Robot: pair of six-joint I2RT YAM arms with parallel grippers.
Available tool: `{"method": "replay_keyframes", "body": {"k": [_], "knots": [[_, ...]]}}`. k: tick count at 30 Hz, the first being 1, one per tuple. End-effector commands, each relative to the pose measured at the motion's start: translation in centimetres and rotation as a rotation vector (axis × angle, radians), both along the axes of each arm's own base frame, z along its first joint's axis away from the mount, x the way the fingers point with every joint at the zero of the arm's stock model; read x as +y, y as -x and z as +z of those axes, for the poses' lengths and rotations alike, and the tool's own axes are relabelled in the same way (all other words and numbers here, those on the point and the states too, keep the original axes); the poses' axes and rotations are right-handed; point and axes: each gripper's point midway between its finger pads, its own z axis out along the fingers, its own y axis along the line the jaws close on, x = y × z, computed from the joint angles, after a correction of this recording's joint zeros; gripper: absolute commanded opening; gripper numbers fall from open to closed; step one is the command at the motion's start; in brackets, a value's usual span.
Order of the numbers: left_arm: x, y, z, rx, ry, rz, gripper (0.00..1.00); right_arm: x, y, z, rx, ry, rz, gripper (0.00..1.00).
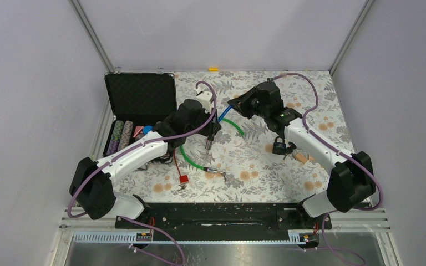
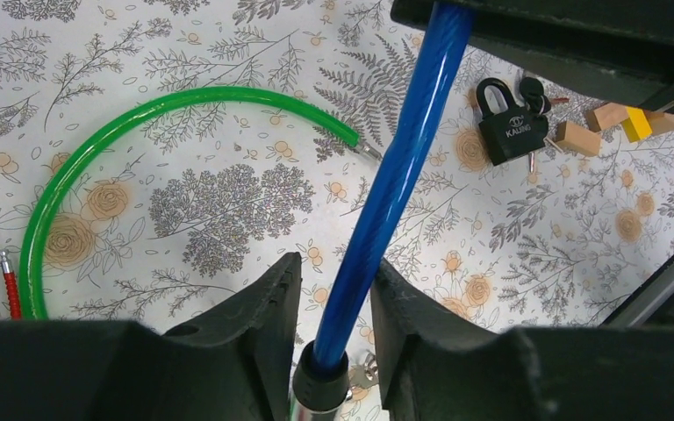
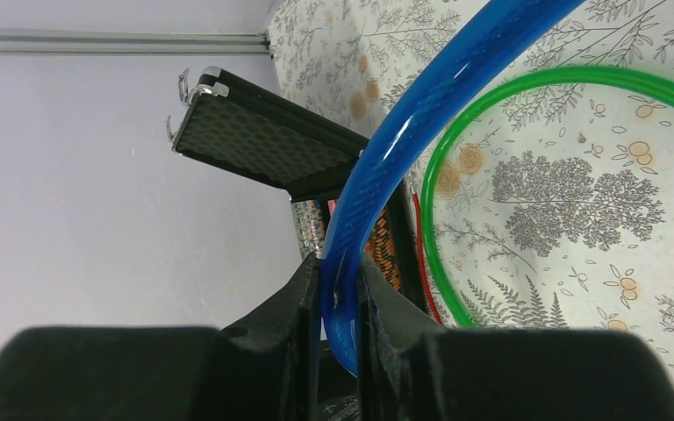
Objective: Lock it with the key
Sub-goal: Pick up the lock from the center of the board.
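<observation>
A blue cable runs between my two grippers. My right gripper is shut on it, the cable pinched between the fingers in the right wrist view. My left gripper sits round the cable's black-collared metal end. Its jaws are slightly apart: the collar touches one finger and a gap shows on the other side. A black padlock with keys lies on the table at the right and also shows in the left wrist view. Small silver keys lie on the table under the left gripper.
A green cable curves across the table's middle. A thin red cable with a red tag lies near the left arm. Wooden blocks lie by the padlock. An open black case with poker chips stands at the back left.
</observation>
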Motion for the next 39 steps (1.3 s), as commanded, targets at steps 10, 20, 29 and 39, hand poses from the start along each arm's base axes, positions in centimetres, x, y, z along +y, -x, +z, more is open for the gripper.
{"method": "replay_keyframes", "body": {"k": [10,20,29,39], "knots": [[-0.1,0.2,1.0,-0.026,-0.014,-0.032,0.37,-0.8,-0.6,5.8,-0.128,0.003,-0.038,0.0],[0.1,0.6,0.0,-0.001,-0.047,-0.045,0.38,-1.0,-1.1,6.3,-0.138,0.002,-0.064,0.0],[-0.3,-0.6,1.6,-0.051,-0.004,-0.009,0.34,-0.8,-1.0,6.3,-0.133,0.002,-0.048,0.0],[-0.9,-0.9,1.8,-0.097,-0.016,-0.059,0.0,-0.1,-0.6,6.4,-0.121,-0.018,-0.008,0.0]]}}
